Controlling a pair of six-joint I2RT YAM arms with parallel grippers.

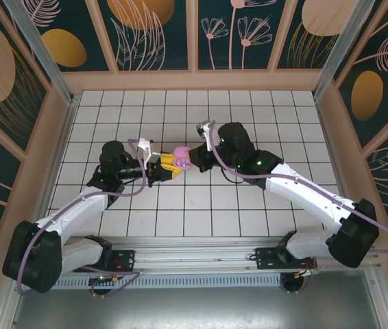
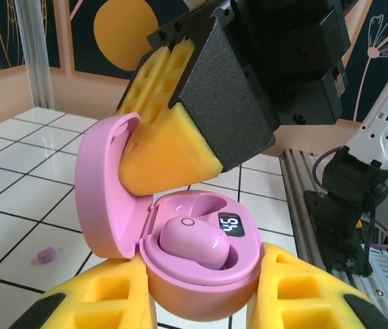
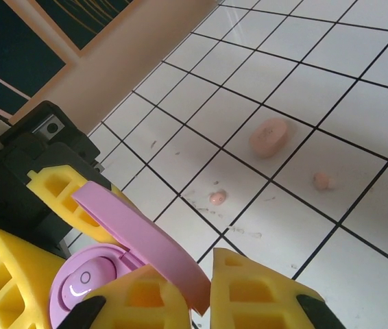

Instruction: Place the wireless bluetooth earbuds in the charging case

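Left tool [image 2: 201, 305] clamps the pink charging case [image 2: 201, 284] mid-counter, mouth up, 1 seated earbud [image 2: 194, 241] lying crosswise inside. Right tool [image 3: 197, 295] pinches its raised lid [image 2: 101, 199]. 1 loose earbud [image 3: 270, 136] rests flat on the counter [image 3: 358, 62].

Both arms reach inward to mid-table. The left gripper [image 1: 168, 164] clamps the charging case [image 2: 201, 284]; the right gripper [image 3: 204, 288] pinches its lid.
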